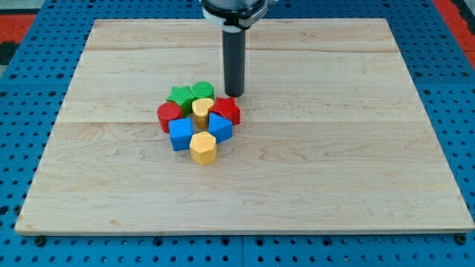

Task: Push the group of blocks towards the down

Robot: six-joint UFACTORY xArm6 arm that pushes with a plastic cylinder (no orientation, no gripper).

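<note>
Hovering Above The Cluster

My tip [234,95] sits just above the red star-like block [227,110], beside the green block [202,91]. There is no pincer, only the rod. The group sits mid-board [356,170]: green star [179,95], red block [168,115], yellow heart [202,109], two blue blocks [180,133] [220,126], yellow hexagon [202,147], seemingly touching.

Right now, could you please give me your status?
My tip at cluster's top right edge, beside red block. Group of blocks bunched mid-board. Nothing below them on board.

The arm above the rod [234,63] is cut off by the view's top; the green blocks [191,93] partly hide behind neighbours.
</note>
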